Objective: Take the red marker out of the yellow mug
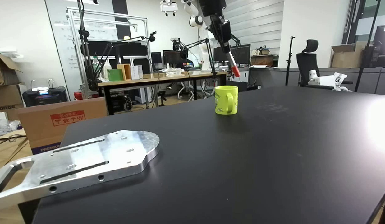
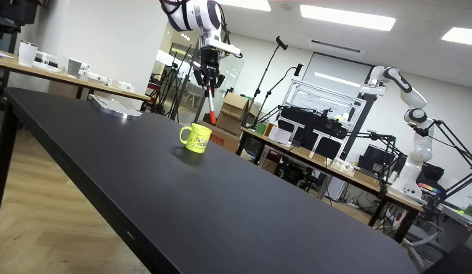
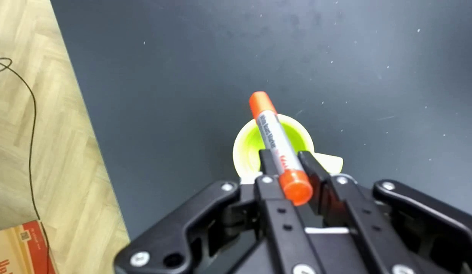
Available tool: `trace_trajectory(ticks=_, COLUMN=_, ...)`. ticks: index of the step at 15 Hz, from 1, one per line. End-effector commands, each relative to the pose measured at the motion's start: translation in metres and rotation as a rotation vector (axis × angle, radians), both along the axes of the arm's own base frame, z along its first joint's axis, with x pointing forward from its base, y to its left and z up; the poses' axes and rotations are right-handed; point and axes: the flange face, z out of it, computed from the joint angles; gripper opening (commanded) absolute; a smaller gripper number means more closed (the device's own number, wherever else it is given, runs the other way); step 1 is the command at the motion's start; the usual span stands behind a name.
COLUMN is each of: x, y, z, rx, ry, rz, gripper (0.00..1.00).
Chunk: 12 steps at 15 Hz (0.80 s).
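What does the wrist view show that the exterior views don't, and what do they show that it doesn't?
Only the wrist view: legible words, "White Board Marker", on the red marker. Only the exterior views: the metal plate and the print on the side of the yellow mug. Both share: the mug, the dark table, and the gripper holding the marker out of the mug.
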Motion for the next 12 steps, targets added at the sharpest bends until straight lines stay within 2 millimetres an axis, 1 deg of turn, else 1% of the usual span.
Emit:
trace_trajectory(ticks=1, x=-0.008, y=-0.017, z=-0.007, rx=-0.105, ry=0.062, rz=-0.056, gripper=0.05)
trace_trajectory(ticks=2, x=-0.009, y=-0.022, z=-0.016, rx=-0.125, ry=0.085, rz=-0.066, gripper=0.05)
trace_trajectory(ticks=5, x=-0.01, y=-0.039, z=-0.05, rx=-0.171, ry=0.129, rz=-0.085, gripper=0.05)
trace_trajectory(ticks=8, x=-0.019, y=-0.063, z=-0.104, rx=-0.214, ry=0.215, rz=-0.123, gripper=0.05)
trace_trajectory(ticks=10, x=-0.027, y=-0.079, z=-0.141, rx=-0.221, ry=0.269, rz=-0.145, gripper=0.05)
trace_trajectory(ticks=12, x=-0.038, y=-0.094, z=-0.174, rx=-0.218, ry=0.306, rz=-0.175, gripper=0.05)
